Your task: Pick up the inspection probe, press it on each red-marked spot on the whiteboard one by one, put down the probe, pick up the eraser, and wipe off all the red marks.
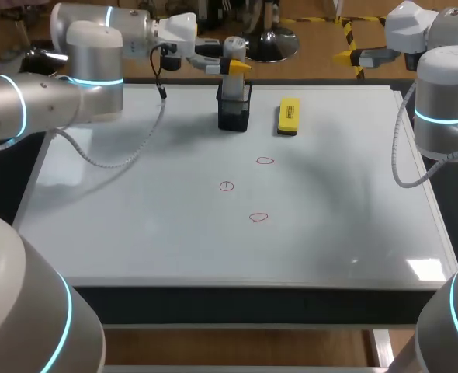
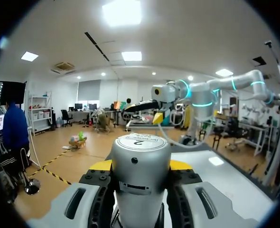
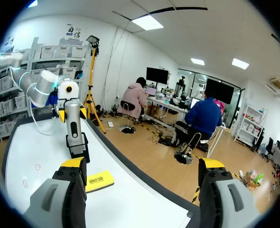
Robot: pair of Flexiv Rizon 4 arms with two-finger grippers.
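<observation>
Standing upright in a black holder [image 1: 234, 113] at the far middle of the whiteboard [image 1: 136, 225], the inspection probe [image 1: 235, 48] shows as a silver cylinder with its lower end inside the holder and its round top above it. The left gripper [image 1: 233, 67] comes in from the far left and is clamped on the upper part of the probe. In the left wrist view its dark pads press the cylinder from both sides and a yellow tip shows on either side of it. The eraser [image 1: 289, 116], yellow with a dark edge, lies flat on the board just to the right of the holder, apart from it. Three red marks are drawn near the middle of the board, nearer than the holder: a far mark [image 1: 265, 161] to the right, a middle mark [image 1: 227, 186] to the left, and a near mark [image 1: 258, 217]. The right gripper [image 1: 345, 56] hangs at the far right, out past the board's far edge and well apart from the eraser. Its claw is spread wide with nothing between the yellow-tipped fingers [image 3: 74, 164].
</observation>
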